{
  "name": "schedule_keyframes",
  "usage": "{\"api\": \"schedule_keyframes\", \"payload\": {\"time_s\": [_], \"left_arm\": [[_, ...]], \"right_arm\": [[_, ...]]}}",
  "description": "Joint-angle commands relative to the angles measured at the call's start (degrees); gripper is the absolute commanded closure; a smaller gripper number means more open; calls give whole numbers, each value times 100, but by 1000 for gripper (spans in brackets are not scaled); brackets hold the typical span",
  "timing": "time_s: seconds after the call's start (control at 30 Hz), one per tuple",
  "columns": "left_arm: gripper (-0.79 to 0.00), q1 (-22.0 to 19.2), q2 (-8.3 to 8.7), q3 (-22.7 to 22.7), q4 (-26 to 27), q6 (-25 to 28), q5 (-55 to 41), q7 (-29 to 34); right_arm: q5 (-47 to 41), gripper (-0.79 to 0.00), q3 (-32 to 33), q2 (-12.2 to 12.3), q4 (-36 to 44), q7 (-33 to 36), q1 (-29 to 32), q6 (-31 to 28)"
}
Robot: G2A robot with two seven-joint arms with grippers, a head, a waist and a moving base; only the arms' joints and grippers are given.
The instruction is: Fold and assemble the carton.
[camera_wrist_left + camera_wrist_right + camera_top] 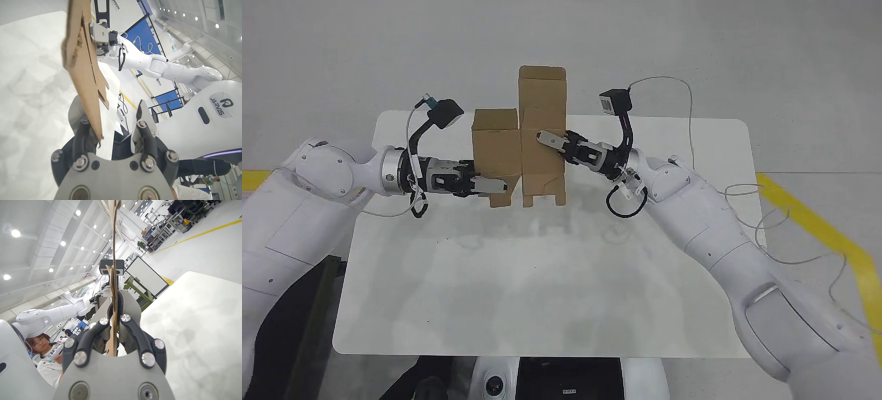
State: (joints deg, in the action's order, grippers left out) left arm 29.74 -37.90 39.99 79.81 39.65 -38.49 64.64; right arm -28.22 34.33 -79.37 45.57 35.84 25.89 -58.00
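Observation:
A flat brown carton hangs upright over the back middle of the white table, with flaps at its top and bottom edges. My right gripper is shut on its right panel; in the right wrist view the cardboard edge runs between the closed fingers of that gripper. My left gripper sits at the carton's lower left corner. In the left wrist view it stands open, and the carton leans against one finger. The other finger is well apart from it. The right gripper shows clamped farther along the carton.
The bare white tabletop spreads below and in front of the carton. A thin cable loops over the table's back right. Grey floor with a yellow line lies beyond the table's right edge.

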Motion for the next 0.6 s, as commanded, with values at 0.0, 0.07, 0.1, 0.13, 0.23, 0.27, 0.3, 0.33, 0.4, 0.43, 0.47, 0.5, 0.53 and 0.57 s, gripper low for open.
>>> {"api": "schedule_keyframes", "payload": {"time_s": [0.0,0.07,0.1,0.13,0.23,0.27,0.3,0.33,0.4,0.43,0.47,0.5,0.53,0.57], "left_arm": [[0,-8,-32,6,-56,-64,-69,63],[0,-16,-59,20,-113,-116,-117,115],[0,-21,-72,28,-142,-139,-135,138],[0,-26,-85,38,-167,-158,-152,157],[0,-35,-120,71,-233,-219,-184,218],[0,-39,-131,83,-245,-241,-187,240],[0,-41,-140,96,-256,-264,-199,263],[0,-43,-148,112,-267,-292,-214,291],[0,-51,-156,157,-282,-356,-243,355],[0,-55,-156,185,-284,-393,-255,392],[0,-57,-154,206,-284,-418,-264,418],[0,-62,-147,254,-285,-473,-264,472],[0,-65,-137,292,-288,-519,-260,519],[0,-66,-126,327,-286,-579,-252,579]], "right_arm": [[69,0,42,-21,-21,16,6,0],[134,0,91,-35,-25,20,20,0],[173,0,116,-41,-27,19,26,0],[214,0,140,-46,-25,18,32,0],[301,0,207,-63,-11,23,61,0],[329,-86,228,-67,-8,38,66,0],[352,-653,249,-71,-16,51,73,0],[370,-785,274,-74,-38,44,77,0],[443,-785,347,-73,-129,-11,66,0],[489,-785,394,-67,-187,-39,56,0],[524,-785,425,-60,-231,-47,49,0],[608,-785,489,-41,-319,-37,30,0],[661,-785,544,-20,-387,-19,17,0],[709,-785,602,6,-453,24,10,0]]}}
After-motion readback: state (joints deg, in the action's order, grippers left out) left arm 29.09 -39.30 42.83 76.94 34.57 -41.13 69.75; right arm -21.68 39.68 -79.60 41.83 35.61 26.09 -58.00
